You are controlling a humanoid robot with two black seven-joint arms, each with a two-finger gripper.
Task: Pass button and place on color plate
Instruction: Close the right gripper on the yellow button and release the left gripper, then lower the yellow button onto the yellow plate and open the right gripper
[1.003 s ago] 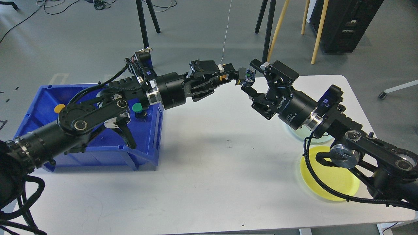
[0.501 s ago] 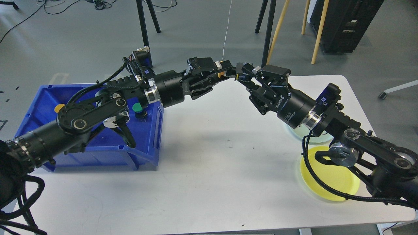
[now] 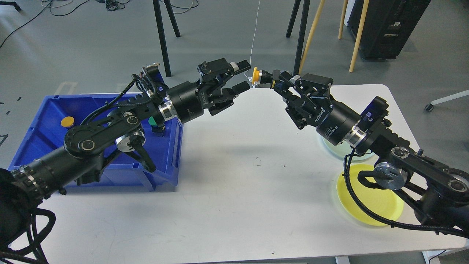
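my right gripper (image 3: pixel 272 79) is clenched on the yellow button (image 3: pixel 257 76), holding it in the air above the far edge of the white table (image 3: pixel 234 190). the button's yellow cap faces toward my left arm, and its dark body sits between my right fingers.

my left gripper (image 3: pixel 243 76) is spread wide, nothing in it. its two fingers stand one above the other, and the button's cap is just beside their tips, apart from them. the button belongs to my right side alone.

the yellow plate (image 3: pixel 370 205) lies on the table near the right front, partly under my right arm. a pale green plate (image 3: pixel 335 150) lies just behind it, mostly covered by my right forearm. the button is well apart from both plates, up and to the left of them.

the blue bin (image 3: pixel 44 124) rests on the left end of the table, under my left arm. inside it a second yellow button (image 3: pixel 67 121) sits near the back left, and a green button (image 3: pixel 152 121) shows near the right wall, partly hidden by my left arm.

beyond the table the grey floor (image 3: pixel 91 44) carries black stand legs (image 3: pixel 161 33) and wooden poles (image 3: pixel 311 35).
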